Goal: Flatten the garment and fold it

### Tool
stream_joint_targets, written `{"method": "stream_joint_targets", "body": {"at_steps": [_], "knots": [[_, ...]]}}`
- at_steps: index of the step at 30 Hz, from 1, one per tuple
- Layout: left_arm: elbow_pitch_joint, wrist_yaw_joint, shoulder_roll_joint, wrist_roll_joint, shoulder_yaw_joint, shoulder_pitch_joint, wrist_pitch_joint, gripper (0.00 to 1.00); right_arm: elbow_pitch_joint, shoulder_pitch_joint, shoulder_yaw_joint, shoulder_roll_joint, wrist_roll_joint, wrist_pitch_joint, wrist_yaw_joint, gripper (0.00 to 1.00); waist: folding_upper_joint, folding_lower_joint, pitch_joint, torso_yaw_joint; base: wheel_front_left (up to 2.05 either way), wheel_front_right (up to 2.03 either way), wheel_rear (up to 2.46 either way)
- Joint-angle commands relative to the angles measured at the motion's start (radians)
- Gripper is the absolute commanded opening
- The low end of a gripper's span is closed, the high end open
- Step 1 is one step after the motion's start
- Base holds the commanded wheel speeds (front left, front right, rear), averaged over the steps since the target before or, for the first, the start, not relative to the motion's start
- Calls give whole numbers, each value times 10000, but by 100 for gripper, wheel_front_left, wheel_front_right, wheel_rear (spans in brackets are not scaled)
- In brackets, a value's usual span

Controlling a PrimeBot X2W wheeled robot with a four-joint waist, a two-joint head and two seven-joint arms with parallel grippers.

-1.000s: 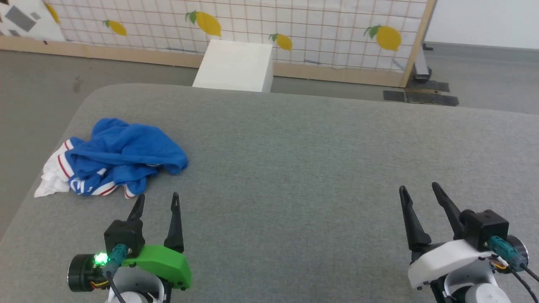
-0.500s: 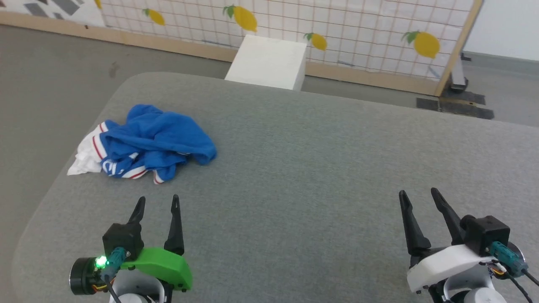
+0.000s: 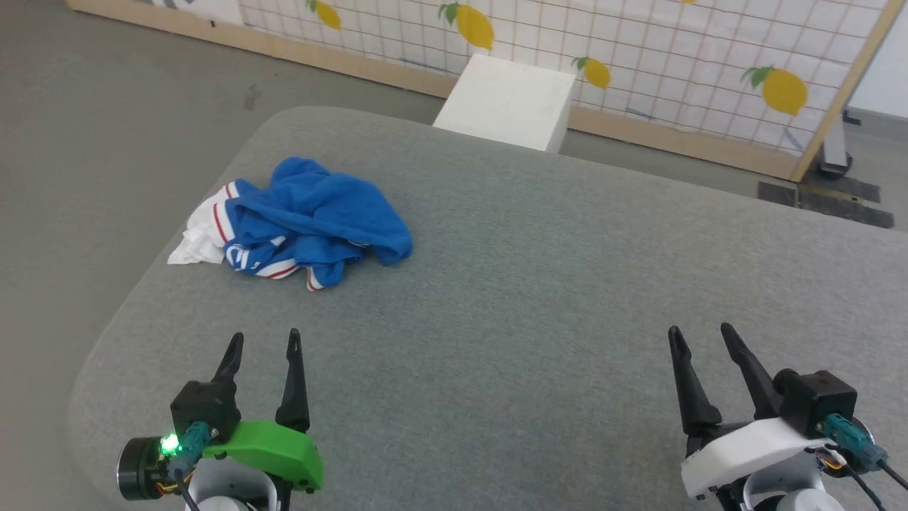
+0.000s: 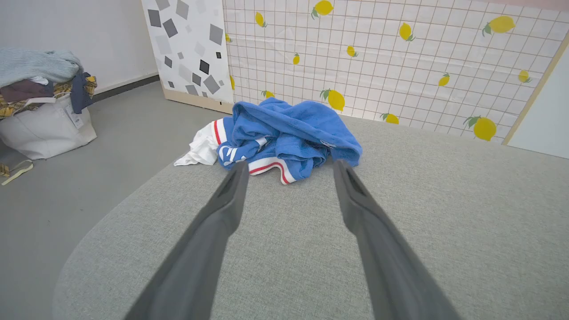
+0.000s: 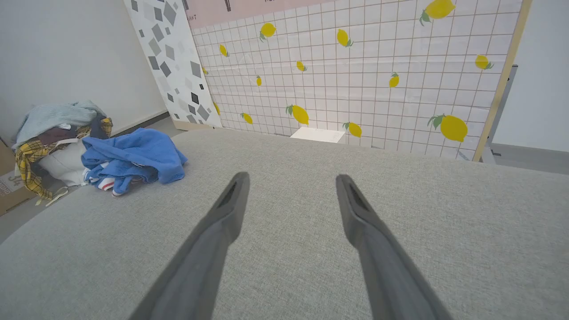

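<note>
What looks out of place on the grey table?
The blue T-shirt lies crumpled in a heap near the far left corner of the grey table, its white sleeve close to the edge. Nothing else stands out.

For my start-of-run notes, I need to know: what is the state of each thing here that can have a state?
garment: crumpled in a heap near the left far corner of the table, not flattened, not folded, not held.
left claw: open, empty, short of the garment.
right claw: open, empty, far from the garment.
laundry bag: on the floor, heaped with clothes.
</note>
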Motion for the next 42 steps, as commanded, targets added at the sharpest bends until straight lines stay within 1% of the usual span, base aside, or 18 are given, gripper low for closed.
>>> {"method": "stream_joint_targets", "body": {"at_steps": [1, 11, 21, 42], "knots": [[43, 51, -31, -5, 9, -42, -106, 100, 73, 167, 34, 5, 64, -114, -8, 100, 0, 0, 8, 171, 0, 0, 0], [120, 73, -21, 188, -8, -43, -310, 100, 249, 215, 157, 6, 104, -320, -10, 100, 0, 0, -34, 663, 0, 0, 0], [230, 96, -15, 278, 21, -31, -519, 100, 469, 257, 251, 7, 416, -530, -11, 100, 0, 0, -95, 1101, 0, 0, 0], [516, 121, -25, 224, 60, -53, -947, 100, 884, 319, 291, 9, 774, -960, -13, 100, 0, 0, -48, 1909, 0, 0, 0]]}}
